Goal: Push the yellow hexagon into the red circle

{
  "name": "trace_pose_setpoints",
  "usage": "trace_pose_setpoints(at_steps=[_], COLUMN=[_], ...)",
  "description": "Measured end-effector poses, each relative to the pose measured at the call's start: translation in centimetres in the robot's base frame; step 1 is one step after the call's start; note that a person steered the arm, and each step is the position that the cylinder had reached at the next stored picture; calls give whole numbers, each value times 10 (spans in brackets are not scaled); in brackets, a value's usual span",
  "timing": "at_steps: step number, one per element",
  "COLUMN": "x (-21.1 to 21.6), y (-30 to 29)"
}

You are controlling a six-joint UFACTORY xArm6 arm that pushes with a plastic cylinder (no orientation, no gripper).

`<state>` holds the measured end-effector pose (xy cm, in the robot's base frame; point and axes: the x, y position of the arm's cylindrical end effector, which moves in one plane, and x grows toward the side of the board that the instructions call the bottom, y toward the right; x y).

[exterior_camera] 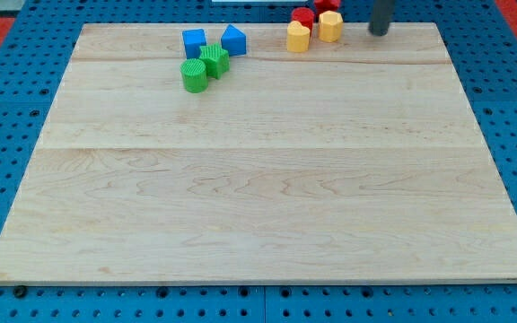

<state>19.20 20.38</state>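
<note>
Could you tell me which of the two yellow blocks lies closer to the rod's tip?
The right-hand yellow block, beside the red blocks; my tip stands just to its right, while the other yellow block sits further left.

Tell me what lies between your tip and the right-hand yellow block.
Nothing: in the camera view, only bare board separates my tip from the yellow block to its left.

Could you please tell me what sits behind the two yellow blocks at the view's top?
Behind the yellow blocks sit two red blocks, partly covered by them; their shapes cannot be read. My tip stands to the view's right, apart.
</note>
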Motion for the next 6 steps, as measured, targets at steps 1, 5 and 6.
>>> trace_pose_setpoints(at_steps=[1, 5, 6], x=[-1, 60, 66], y=[-7, -93, -89])
